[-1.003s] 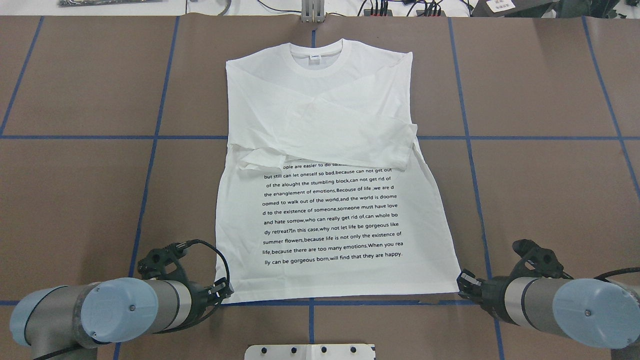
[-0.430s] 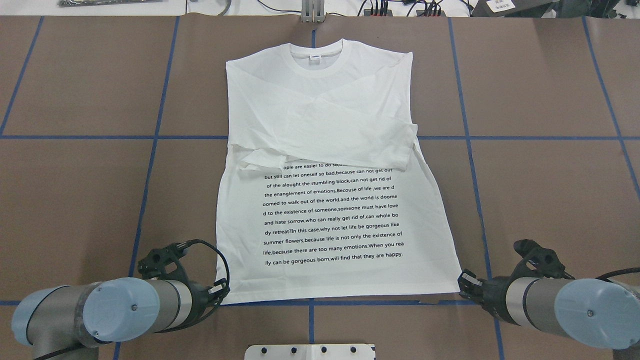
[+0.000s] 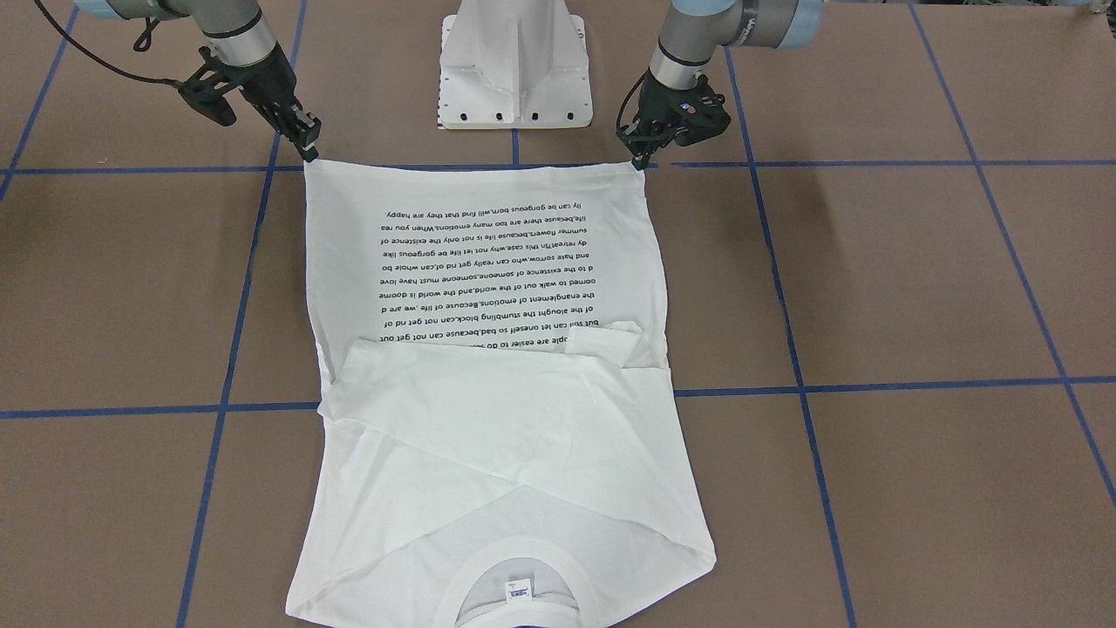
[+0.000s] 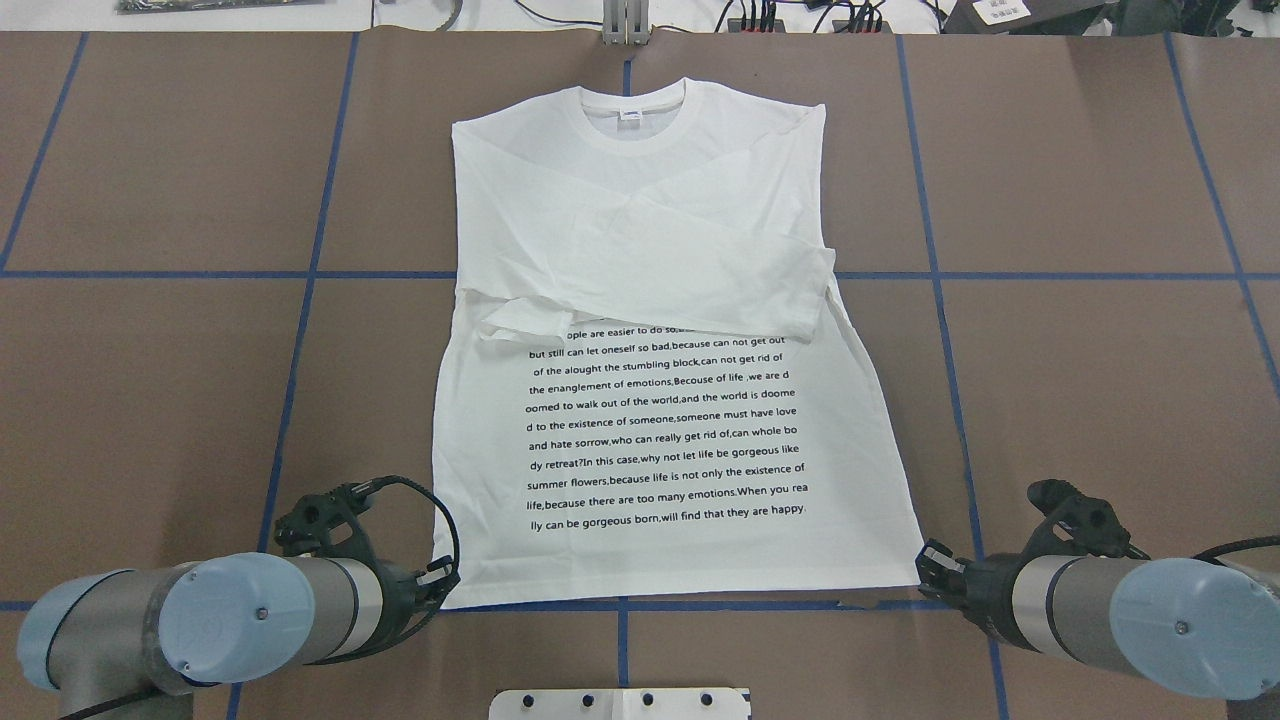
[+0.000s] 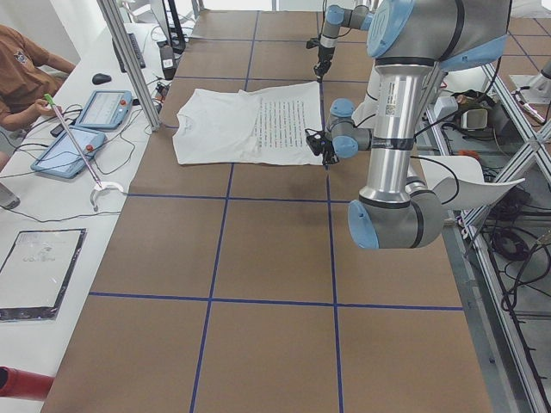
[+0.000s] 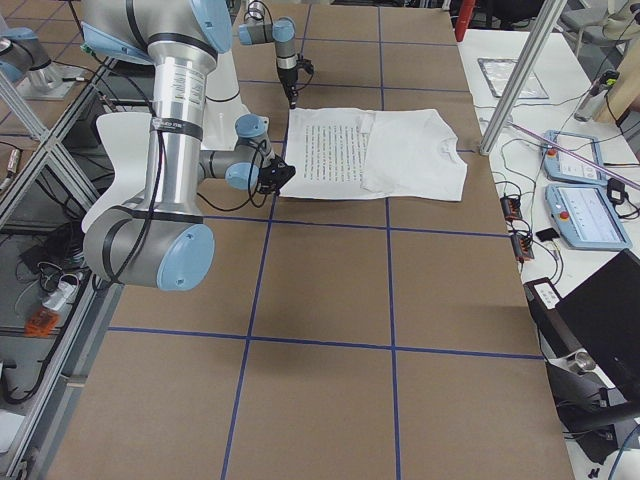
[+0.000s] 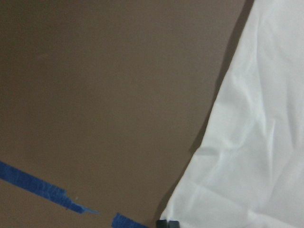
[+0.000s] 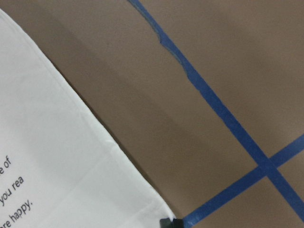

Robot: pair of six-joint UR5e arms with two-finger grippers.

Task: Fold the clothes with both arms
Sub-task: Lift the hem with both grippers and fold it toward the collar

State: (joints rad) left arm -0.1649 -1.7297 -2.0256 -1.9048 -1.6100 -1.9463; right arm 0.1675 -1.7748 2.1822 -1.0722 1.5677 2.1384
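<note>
The white long-sleeved shirt lies flat on the brown table, text side up, collar at the far edge and both sleeves folded across the chest; it also shows in the front view. My left gripper is at the hem's near left corner, shut on it at table height. My right gripper is shut on the near right hem corner. In the left wrist view the shirt ends in a corner right at a fingertip. The right wrist view shows the same with the shirt and a fingertip.
The white pedestal base stands just behind the hem between the arms. Blue tape lines grid the brown table. Beyond the far edge run a metal post and a desk with tablets, with a person seated there.
The left gripper has closed at the hem corner. The shirt and the right gripper look unchanged.
</note>
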